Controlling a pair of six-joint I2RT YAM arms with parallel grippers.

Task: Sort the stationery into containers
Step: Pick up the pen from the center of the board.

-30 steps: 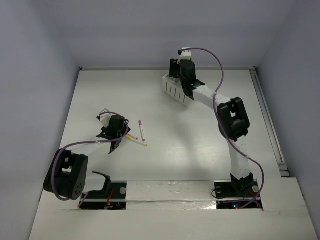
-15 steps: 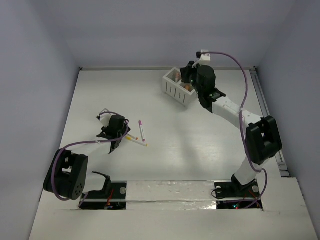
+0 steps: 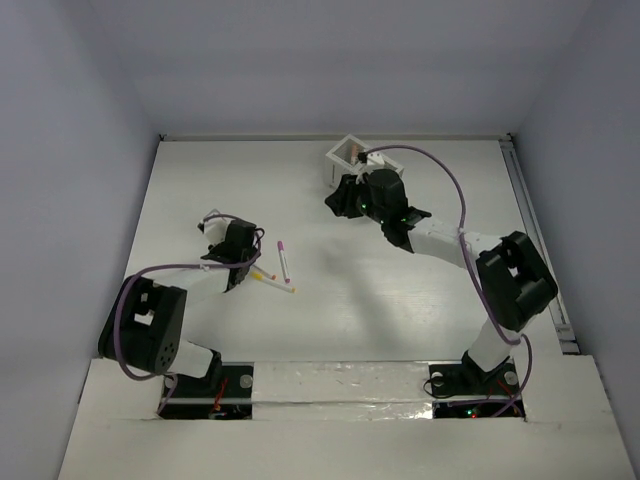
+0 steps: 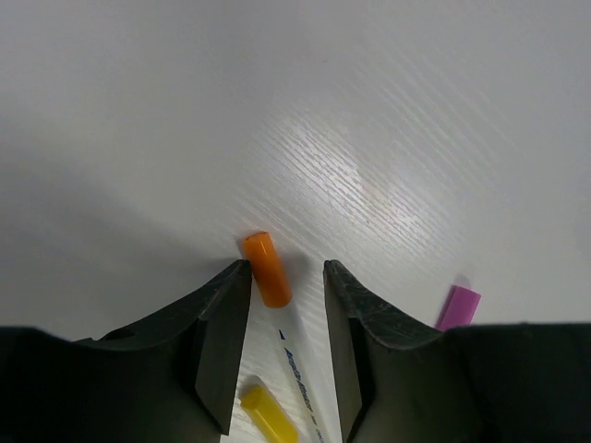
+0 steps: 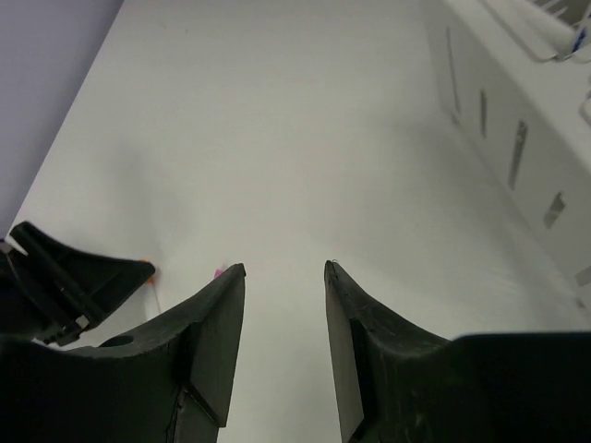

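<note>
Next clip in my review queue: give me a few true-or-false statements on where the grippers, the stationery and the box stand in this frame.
1. The left gripper is open, its fingers either side of the orange stick. True.
2. The right gripper is shut on a pen. False: it is open with nothing between its fingers.
3. The white box sits at the near edge beside the arm bases. False: it stands towards the far side of the table.
4. A magenta-ended pen lies on the table, outside the box. True.
</note>
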